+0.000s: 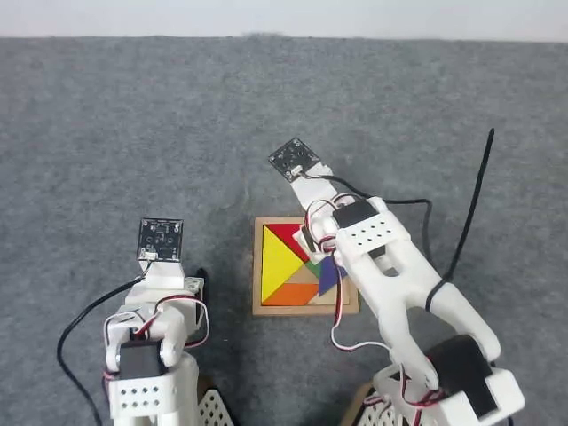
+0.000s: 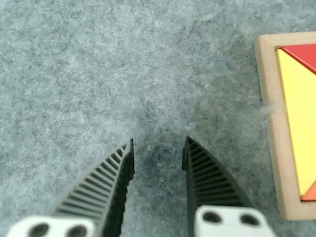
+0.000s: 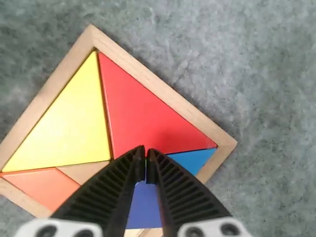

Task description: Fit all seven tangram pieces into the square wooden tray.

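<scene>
Right tool (image 3: 146,150), jaws together, over red triangle (image 3: 143,113) in tray (image 3: 163,93); left tool (image 2: 159,140) apart

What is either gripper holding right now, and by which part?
Nothing. The left gripper is open over the mat; the right gripper is shut above the tray, with nothing seen between its fingers.

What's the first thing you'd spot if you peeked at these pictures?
The bright puzzle jumps out: a square wooden tray on the grey mat, with a big yellow triangle and a big red triangle lying side by side inside it. The right gripper hangs just over the pieces, pinched shut, while the left gripper sits open above bare mat beside the tray.
</scene>
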{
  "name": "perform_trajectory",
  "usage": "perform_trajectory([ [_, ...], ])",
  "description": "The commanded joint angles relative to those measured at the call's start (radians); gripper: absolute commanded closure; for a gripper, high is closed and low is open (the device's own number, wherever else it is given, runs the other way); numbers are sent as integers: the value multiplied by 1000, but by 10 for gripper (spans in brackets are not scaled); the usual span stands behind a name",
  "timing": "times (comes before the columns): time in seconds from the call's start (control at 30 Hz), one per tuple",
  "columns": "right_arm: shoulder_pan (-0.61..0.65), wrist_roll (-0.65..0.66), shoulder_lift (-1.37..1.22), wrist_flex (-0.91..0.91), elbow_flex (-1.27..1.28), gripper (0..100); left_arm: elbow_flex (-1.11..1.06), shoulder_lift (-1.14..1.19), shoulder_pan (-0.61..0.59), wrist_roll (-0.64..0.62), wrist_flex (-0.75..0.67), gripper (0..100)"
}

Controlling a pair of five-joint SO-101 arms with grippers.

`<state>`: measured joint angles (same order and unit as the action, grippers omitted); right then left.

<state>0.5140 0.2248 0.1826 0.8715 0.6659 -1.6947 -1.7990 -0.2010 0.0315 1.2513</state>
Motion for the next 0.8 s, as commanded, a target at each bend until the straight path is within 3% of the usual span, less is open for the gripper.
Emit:
perform_trajectory([
  [0.0,19,14,7,-18,-6,992,12,-11,6,9,6,850],
  [0.33,5,17,-127,-18,-23,992,12,-11,6,9,6,850],
  [0.77,-148,17,-96,-16,-18,992,12,-11,6,9,6,850],
])
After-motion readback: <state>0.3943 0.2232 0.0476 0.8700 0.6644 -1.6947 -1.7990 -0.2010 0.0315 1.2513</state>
